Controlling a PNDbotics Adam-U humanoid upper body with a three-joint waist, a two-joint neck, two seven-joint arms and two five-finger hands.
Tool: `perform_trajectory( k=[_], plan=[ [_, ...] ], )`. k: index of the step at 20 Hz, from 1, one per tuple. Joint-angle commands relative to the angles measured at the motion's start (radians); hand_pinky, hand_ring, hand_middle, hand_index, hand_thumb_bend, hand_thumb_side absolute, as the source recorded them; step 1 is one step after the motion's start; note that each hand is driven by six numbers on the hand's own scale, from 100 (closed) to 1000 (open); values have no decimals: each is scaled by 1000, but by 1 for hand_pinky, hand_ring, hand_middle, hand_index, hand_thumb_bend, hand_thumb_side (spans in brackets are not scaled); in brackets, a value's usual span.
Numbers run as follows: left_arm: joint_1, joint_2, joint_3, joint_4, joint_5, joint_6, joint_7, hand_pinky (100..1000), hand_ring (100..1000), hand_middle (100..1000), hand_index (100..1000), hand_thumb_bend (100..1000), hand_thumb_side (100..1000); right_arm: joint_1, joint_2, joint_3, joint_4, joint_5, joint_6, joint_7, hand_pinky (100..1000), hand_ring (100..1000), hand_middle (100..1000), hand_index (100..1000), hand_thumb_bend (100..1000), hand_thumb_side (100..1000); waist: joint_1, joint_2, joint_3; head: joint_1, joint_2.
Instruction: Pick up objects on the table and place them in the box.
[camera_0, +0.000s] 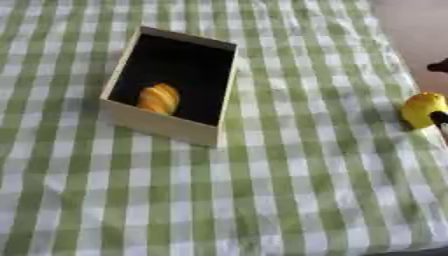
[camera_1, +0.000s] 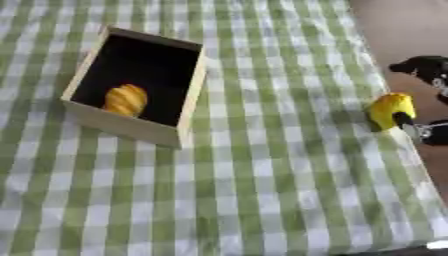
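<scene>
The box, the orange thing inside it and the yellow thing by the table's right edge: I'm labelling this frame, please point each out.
Box (camera_1: 128, 128): right eye view, on its pale near wall.
Orange thing (camera_1: 126, 100): right eye view, on its ridged middle.
Yellow thing (camera_1: 389, 109): right eye view, on its rounded top.

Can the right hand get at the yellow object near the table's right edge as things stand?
Probably yes. The right hand already touches the yellow object at the table's right edge, with nothing between them. The box sits well to the left.
</scene>
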Motion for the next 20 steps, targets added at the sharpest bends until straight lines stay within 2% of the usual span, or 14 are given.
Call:
perform_trajectory(
  k=[1, 10, 11, 20],
  plan=[
    [-5, 14, 11, -16, 0, 3, 2, 657, 797, 757, 826, 252, 627, -5, -25, -16, 7, -8, -3, 5, 891, 942, 862, 956, 209, 190, 0, -15, -4, -5, -15],
    [-5, 5, 6, -16, 4, 6, -7, 657, 799, 758, 826, 245, 633, -57, -41, 16, 75, 7, -23, 8, 891, 943, 867, 957, 257, 204, 11, -9, -1, -17, -19],
    [-5, 5, 6, -16, 5, 6, -7, 657, 799, 758, 826, 243, 635, -60, -43, 18, 83, 9, -23, 9, 890, 945, 869, 957, 291, 235, 12, -8, 0, -18, -20],
    [-5, -2, 3, -16, 8, 8, -15, 657, 801, 759, 826, 234, 639, -110, -60, 56, 218, 54, -44, 32, 886, 943, 873, 957, 356, 310, 16, 3, 10, -28, -23]
  ],
)
